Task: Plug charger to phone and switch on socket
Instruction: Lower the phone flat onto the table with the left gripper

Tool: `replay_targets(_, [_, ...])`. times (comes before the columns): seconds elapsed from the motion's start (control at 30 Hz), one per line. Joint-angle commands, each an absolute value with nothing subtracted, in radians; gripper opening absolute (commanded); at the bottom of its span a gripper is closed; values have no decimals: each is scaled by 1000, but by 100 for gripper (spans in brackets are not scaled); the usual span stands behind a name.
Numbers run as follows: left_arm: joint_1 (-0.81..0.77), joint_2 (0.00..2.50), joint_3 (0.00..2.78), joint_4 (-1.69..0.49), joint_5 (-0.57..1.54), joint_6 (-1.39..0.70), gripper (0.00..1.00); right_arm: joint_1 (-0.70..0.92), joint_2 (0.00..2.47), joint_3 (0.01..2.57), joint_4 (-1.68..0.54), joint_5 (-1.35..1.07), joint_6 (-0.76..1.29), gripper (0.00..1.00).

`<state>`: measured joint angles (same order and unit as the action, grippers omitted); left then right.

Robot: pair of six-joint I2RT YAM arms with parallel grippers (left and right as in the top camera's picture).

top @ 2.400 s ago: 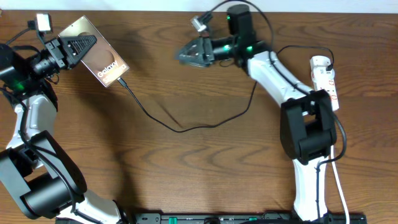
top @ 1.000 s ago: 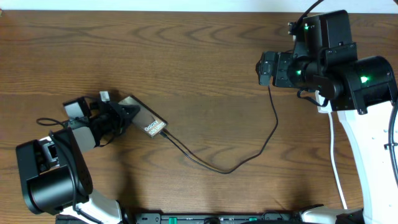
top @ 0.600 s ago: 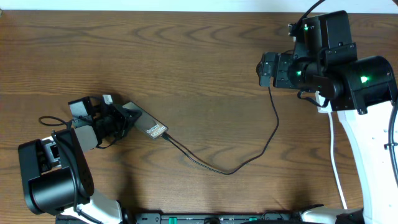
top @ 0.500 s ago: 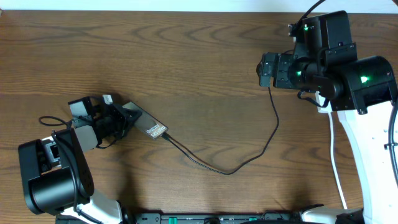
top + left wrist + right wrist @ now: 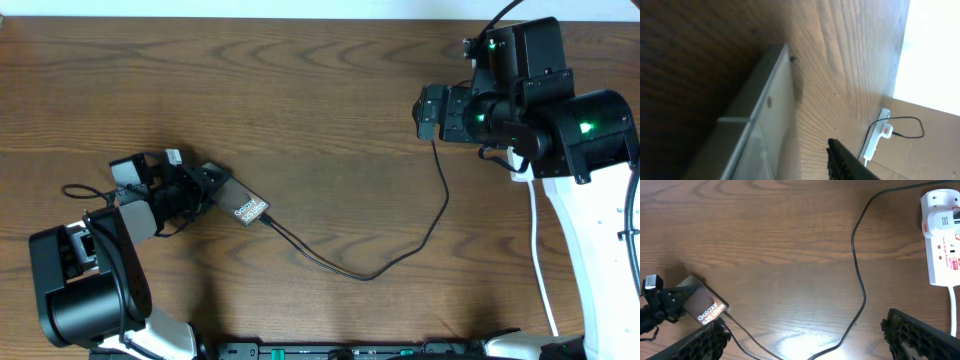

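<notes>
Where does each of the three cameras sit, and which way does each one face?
Overhead: above the table, looking straight down; both arms show, left gripper by the phone.
Left wrist: low over the table, looking along it past the phone's edge to the socket; one own finger shows.
Right wrist: raised, looking down on cable, phone and socket; own fingers in the bottom corners.
Shared: both wrist views show phone and socket.

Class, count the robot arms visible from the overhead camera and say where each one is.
2. The left arm is at the view's lower left, reaching toward the phone. The right arm is at the upper right, over the socket. None seems hidden.
</notes>
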<state>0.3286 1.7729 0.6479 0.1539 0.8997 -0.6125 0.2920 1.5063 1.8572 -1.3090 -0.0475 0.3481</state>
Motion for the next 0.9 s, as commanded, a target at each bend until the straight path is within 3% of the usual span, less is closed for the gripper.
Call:
replay_targets(0.0, [327, 1784, 640, 109, 826, -595, 42, 296, 1500, 1857, -1310, -31, 350, 99])
replay_targets(0.57, [327, 1784, 641, -27, 722, -598, 59, 296, 1500, 1857, -1320, -32, 350, 99])
replay_targets(0.87, [327, 1779, 653, -114, 632, -629, 62, 296, 1500, 1857, -1320, -32, 350, 99])
